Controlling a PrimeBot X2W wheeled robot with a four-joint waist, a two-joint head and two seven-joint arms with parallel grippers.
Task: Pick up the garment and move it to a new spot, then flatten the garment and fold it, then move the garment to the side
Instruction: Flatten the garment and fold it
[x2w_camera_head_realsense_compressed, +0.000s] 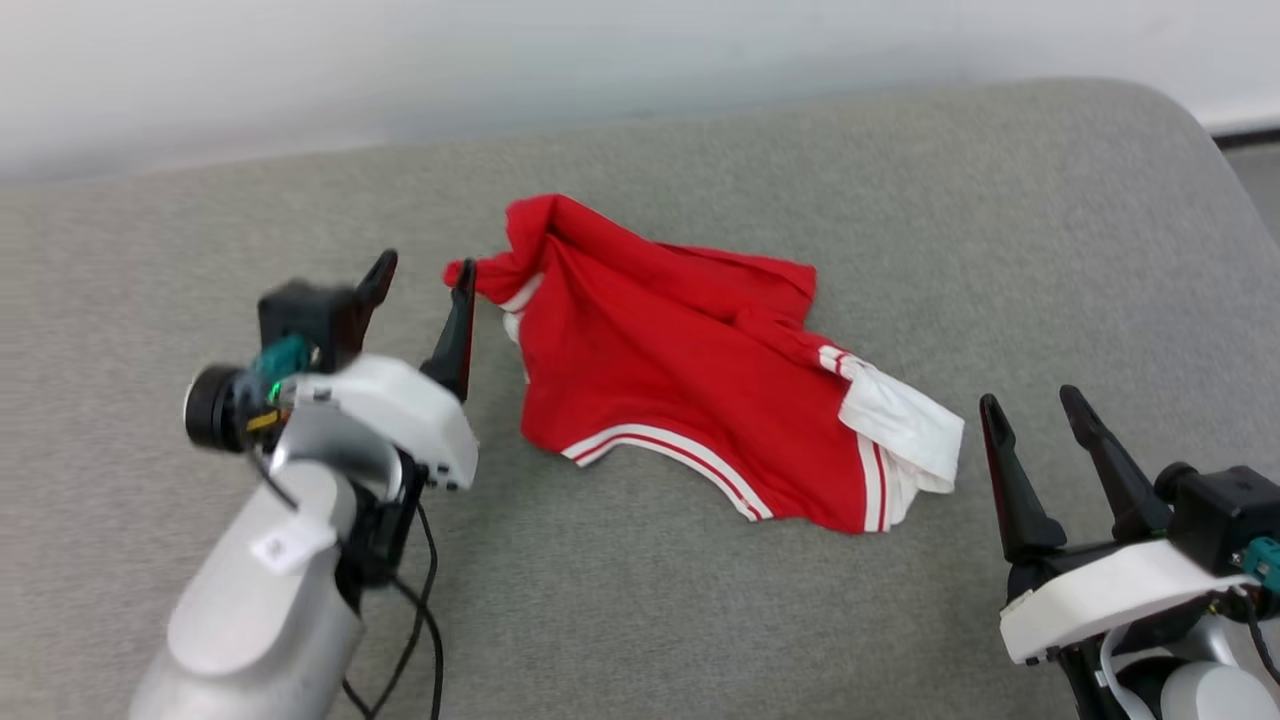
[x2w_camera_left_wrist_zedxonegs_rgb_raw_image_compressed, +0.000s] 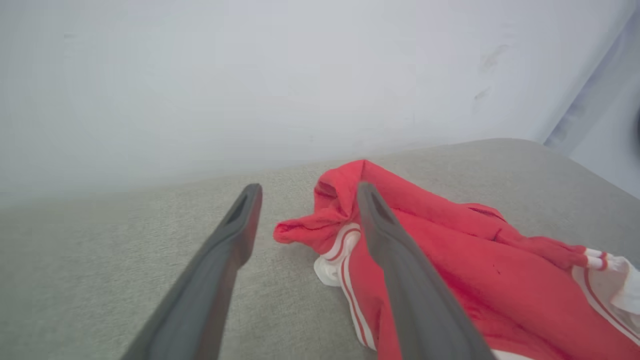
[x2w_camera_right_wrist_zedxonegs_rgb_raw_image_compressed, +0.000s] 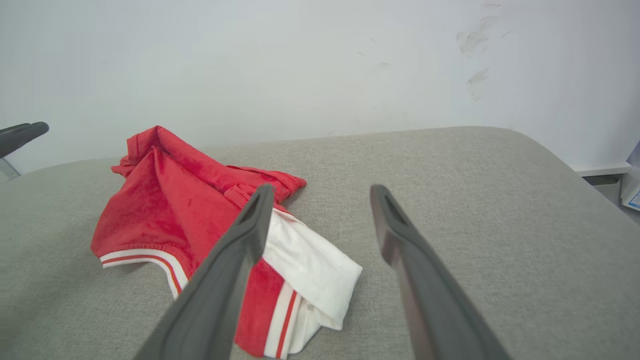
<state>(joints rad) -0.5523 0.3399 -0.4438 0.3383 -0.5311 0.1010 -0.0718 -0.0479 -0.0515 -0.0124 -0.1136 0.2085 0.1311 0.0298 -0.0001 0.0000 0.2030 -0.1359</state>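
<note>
Since the left claw (x2w_camera_head_realsense_compressed: 425, 268) and right claw (x2w_camera_head_realsense_compressed: 1030, 400) both stand wide open with nothing in them, and the garment (x2w_camera_head_realsense_compressed: 680, 390) lies crumpled mid-cushion (x2w_camera_head_realsense_compressed: 900, 200), flattening looks like the step in hand. Next, each claw must pinch an edge and draw outward: left at the bunched peak beside it, right at the white sleeve (x2w_camera_head_realsense_compressed: 900, 425) nearby. In the head view the garment's long axis runs from 10 to 4 o'clock, with the sleeve end pointing to 4.

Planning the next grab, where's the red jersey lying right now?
Head view: the garment lies crumpled on the grey cushion, its bunched corner beside the left pincer, its white sleeve toward the right pincer.
</note>
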